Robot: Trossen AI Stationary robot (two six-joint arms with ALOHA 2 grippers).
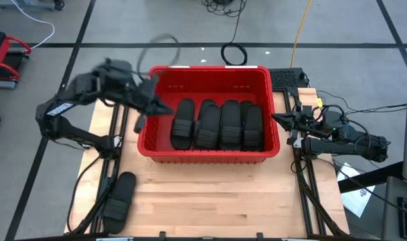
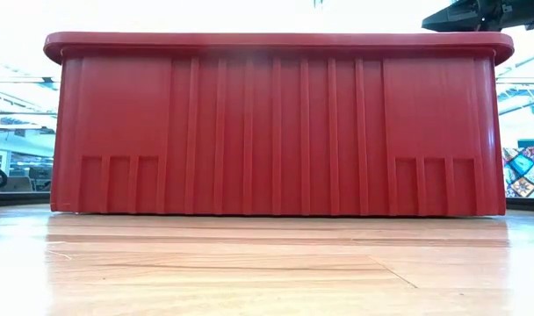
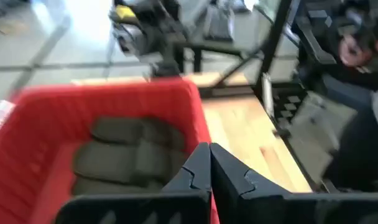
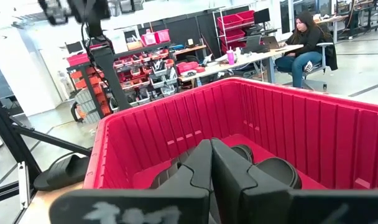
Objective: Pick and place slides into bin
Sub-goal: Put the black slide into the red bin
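Observation:
The red bin (image 1: 208,156) stands in the middle of the table with several black slides (image 1: 217,126) lying side by side on its floor. One more slide (image 1: 120,201) lies on the table at the near left. My left gripper (image 1: 165,109) is shut and empty above the bin's left wall. My right gripper (image 1: 278,119) is shut and empty just outside the bin's right wall. In the left wrist view the slides (image 3: 124,152) show in the bin (image 3: 58,106). In the right wrist view the bin (image 4: 288,118) and the lone slide (image 4: 61,171) show.
Bare wood lies in front of the bin (image 1: 217,194). Metal frame rails run along the table's left (image 1: 110,167) and right (image 1: 307,181) edges. A person sits at a desk (image 4: 307,37) far off in the room.

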